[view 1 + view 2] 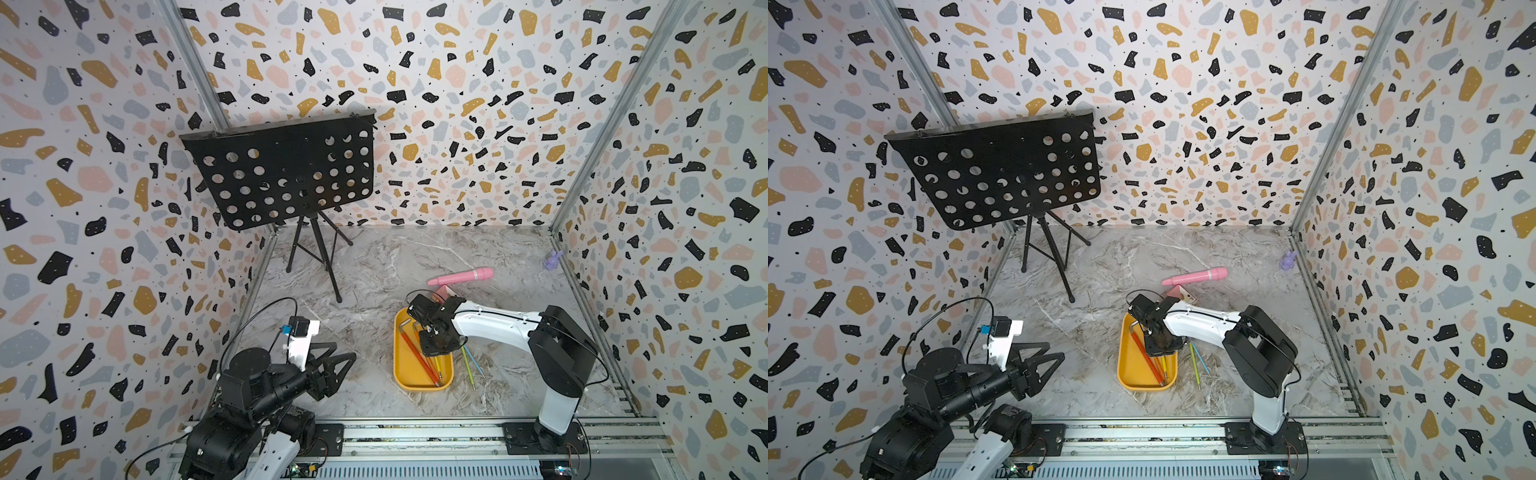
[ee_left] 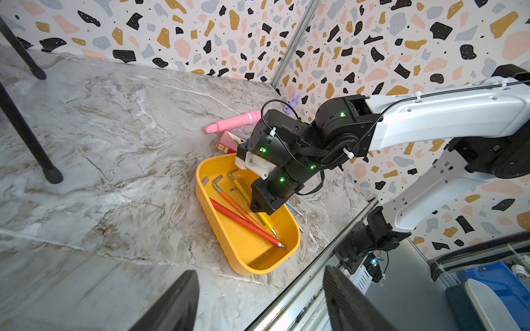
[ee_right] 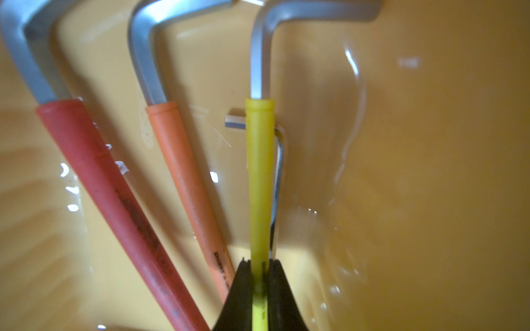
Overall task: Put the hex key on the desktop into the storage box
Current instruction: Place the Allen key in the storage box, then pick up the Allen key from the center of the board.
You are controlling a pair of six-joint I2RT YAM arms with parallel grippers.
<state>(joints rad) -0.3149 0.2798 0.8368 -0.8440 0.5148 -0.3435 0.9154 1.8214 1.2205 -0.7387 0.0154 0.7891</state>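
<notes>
1. Our right tool [image 3: 259,289] is clamped on the yellow hex key [image 3: 259,172], inside the box [image 2: 226,252] near the front edge of the surface [image 1: 365,270].
2. If we let go too high, it may bounce off the red key [image 3: 94,172].
3. Our left tool [image 2: 259,270] gapes, empty.

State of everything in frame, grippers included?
right gripper, shut on yellow hex key inside storage box
left gripper, open, empty
red hex key, lying in storage box
orange hex key, lying in storage box
green hex key, on desktop beside storage box
blue hex key, on desktop beside storage box
</notes>
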